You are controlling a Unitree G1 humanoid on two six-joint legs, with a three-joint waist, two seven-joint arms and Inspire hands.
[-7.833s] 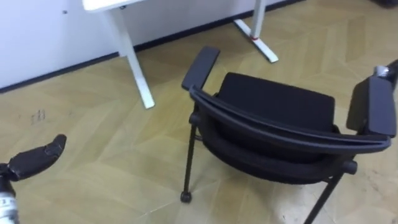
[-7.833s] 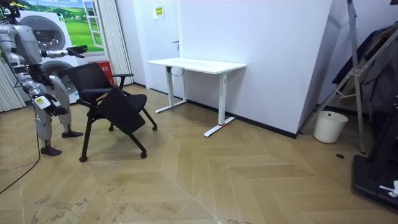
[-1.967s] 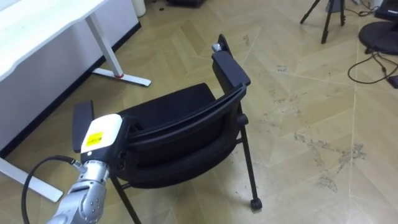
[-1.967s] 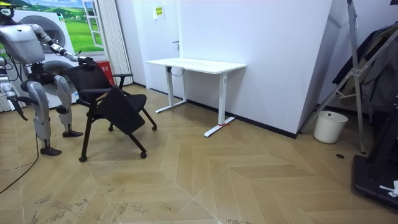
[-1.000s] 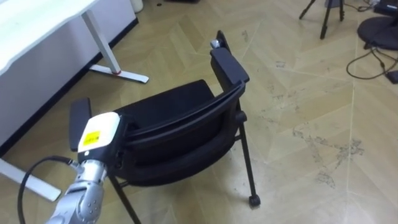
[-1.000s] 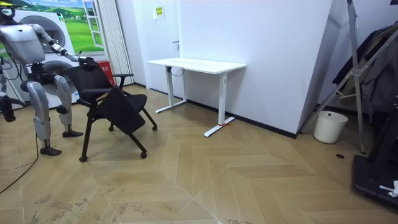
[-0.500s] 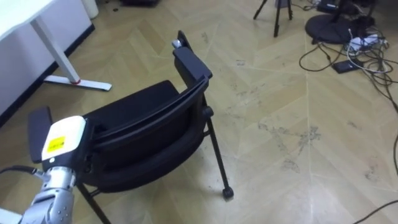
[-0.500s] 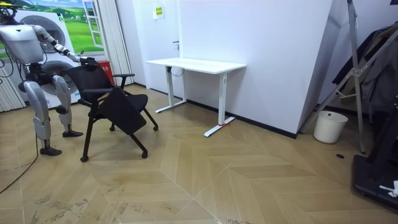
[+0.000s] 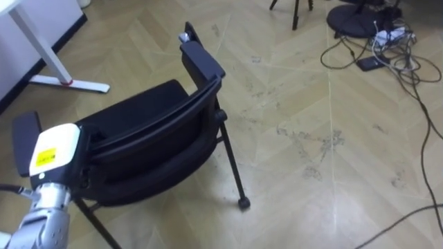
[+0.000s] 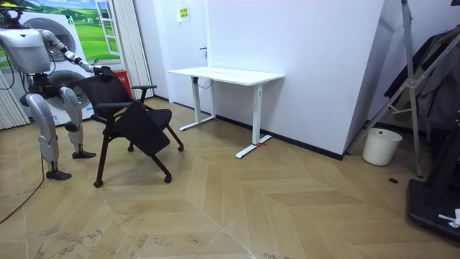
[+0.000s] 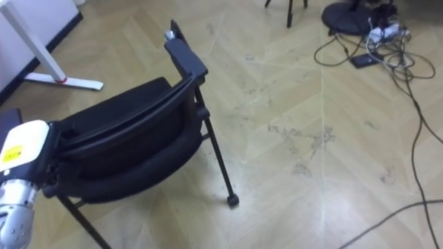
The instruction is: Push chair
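Note:
The black chair [image 9: 145, 138] with armrests and thin legs on castors stands on the wood floor right before me, its backrest toward me. My left hand [image 9: 48, 155] rests at the left end of the backrest's top edge, beside the left armrest, with its dark fingers curled over the frame. In the room view I stand behind the chair [image 10: 133, 115] at the view's left, my left hand [image 10: 99, 71] stretched out to the top of its back.
A white desk [image 10: 226, 75] stands by the wall beyond the chair; its foot [image 9: 69, 84] shows at upper left. Dark cables [image 9: 387, 62] trail over the floor at right. A white bin [image 10: 381, 146] stands far off by the wall.
My view has swung to the right, so the chair sits further left in the picture. In the room view the chair has crept slightly toward the desk, my left hand still on its back.

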